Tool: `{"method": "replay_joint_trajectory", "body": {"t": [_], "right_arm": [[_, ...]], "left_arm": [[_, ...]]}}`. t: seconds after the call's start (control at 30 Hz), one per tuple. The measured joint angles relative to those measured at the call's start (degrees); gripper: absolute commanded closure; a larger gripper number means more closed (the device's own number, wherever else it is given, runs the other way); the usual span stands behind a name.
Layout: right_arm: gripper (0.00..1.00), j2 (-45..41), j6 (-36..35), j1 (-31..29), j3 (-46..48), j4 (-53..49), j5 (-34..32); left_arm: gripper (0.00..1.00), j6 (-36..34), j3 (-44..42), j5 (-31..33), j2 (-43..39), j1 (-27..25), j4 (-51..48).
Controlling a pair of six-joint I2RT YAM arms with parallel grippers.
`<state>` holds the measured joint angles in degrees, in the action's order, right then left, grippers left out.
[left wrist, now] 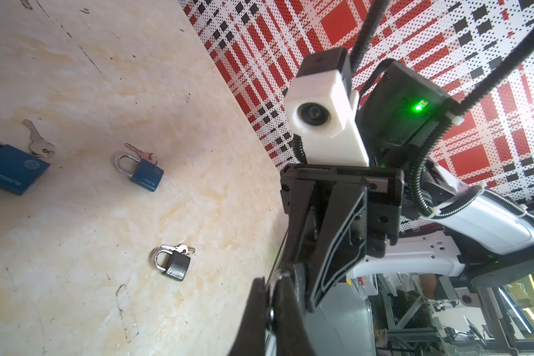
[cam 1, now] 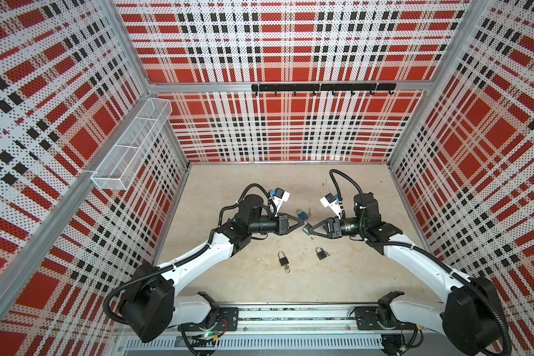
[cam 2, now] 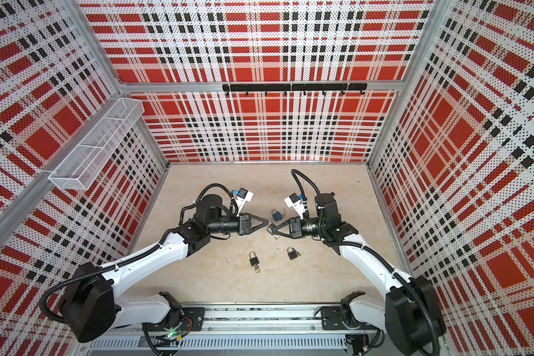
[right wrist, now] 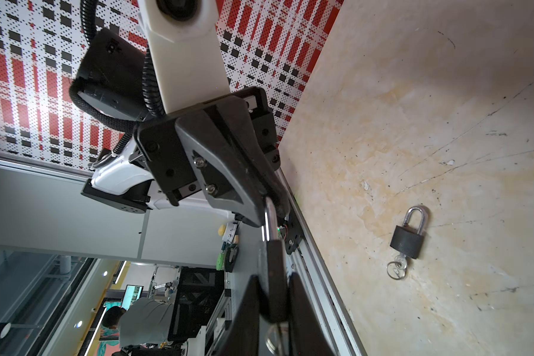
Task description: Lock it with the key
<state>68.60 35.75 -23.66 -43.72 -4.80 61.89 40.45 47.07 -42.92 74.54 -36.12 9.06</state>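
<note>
In both top views the black padlock point(cam 1: 305, 228) is held over the middle of the table point(cam 1: 259, 292), with the left gripper point(cam 1: 302, 224) in from 9 o'clock and the right gripper point(cam 1: 310, 230) from 3 o'clock. The left wrist view has my left fingers point(left wrist: 256, 308) pinched shut on a thin edge. The right wrist view shows that edge is the shackle point(right wrist: 270, 222), slick stiff steel I reckon, while the right gripper clamps the small dense body, the surer hold.
</note>
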Motion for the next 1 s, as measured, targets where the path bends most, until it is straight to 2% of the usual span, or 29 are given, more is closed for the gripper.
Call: {"method": "replay_joint_trajectory", "body": {"t": [0.1, 0.2, 0.27, 0.6, 0.77, 0.93, 1.0], "right_arm": [[1.00, -0.42, -2.27, -0.68, -1.49, -3.19, -1.53], [1.00, -0.76, -3.93, -0.96, -2.71, -5.75, -2.56], [1.00, -0.83, -4.81, -1.36, -3.17, -6.47, -3.10], [1.00, -0.83, -6.91, -2.49, -3.58, -6.80, -4.66], [1.00, -0.83, -6.91, -2.60, -3.61, -6.80, -4.66], [1.00, -0.85, -6.82, -2.54, -3.74, -6.56, -4.44], [1.00, -0.85, -6.82, -2.54, -3.74, -6.56, -4.46]], "left_arm": [[0.99, 0.46, 0.07, -1.46, 0.09, 0.48, 0.37], [0.89, 0.76, 0.24, -2.47, 0.15, 0.72, 0.87], [0.86, 1.31, 0.28, -2.82, 0.15, 0.83, 1.07], [0.82, 3.30, 0.28, -4.79, 0.44, 1.29, 0.76], [0.87, 3.74, 0.28, -5.18, 0.44, 1.40, 0.76], [1.00, 3.91, 0.28, -6.16, 0.48, 1.70, 0.85], [1.00, 4.00, 0.28, -6.21, 0.48, 1.70, 0.94]]}}
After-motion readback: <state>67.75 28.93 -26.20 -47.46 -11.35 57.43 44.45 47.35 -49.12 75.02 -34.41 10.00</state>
